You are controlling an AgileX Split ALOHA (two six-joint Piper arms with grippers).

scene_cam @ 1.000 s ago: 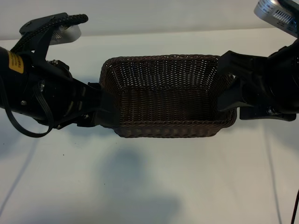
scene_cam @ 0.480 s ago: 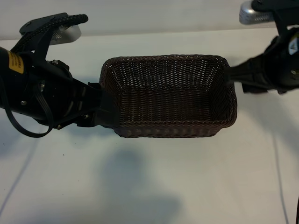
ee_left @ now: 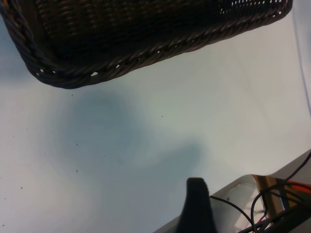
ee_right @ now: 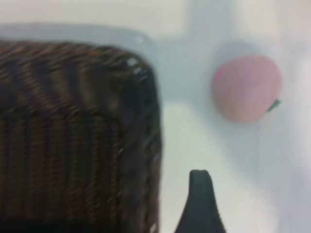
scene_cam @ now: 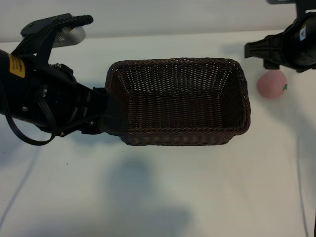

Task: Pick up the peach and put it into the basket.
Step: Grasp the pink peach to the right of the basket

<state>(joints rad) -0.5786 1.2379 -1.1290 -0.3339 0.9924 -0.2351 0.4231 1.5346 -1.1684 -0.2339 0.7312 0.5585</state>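
Jaws of the right gripper (scene_cam: 256, 52) spread apart and empty, nothing between them. One dark fingertip (ee_right: 200, 199) showing in the right wrist view, poised over bare table just off the basket's corner, clear of the fruit. Hovering beyond the basket's (scene_cam: 182, 136) right end, toward its far corner.

And there, the peach (scene_cam: 271, 84)! Lying on the white table (scene_cam: 173, 187) just beside the basket's right end, outside it, apart from the wicker wall. Pale pink, round, tiny green mark on the side turned away from the basket. Right under the right gripper, near it, not gripped. Blurred but plain in the right wrist view as well, next to the basket's rounded corner.

Over to the left gripper (scene_cam: 109, 117): jaws wide too, holding nothing. Parked at the basket's left end, close against the near corner. Single fingertip (ee_left: 196, 204) visible in the left wrist view, well apart from the woven rim there.

Basket itself: dark brown wicker, upright, open side up, nothing inside.
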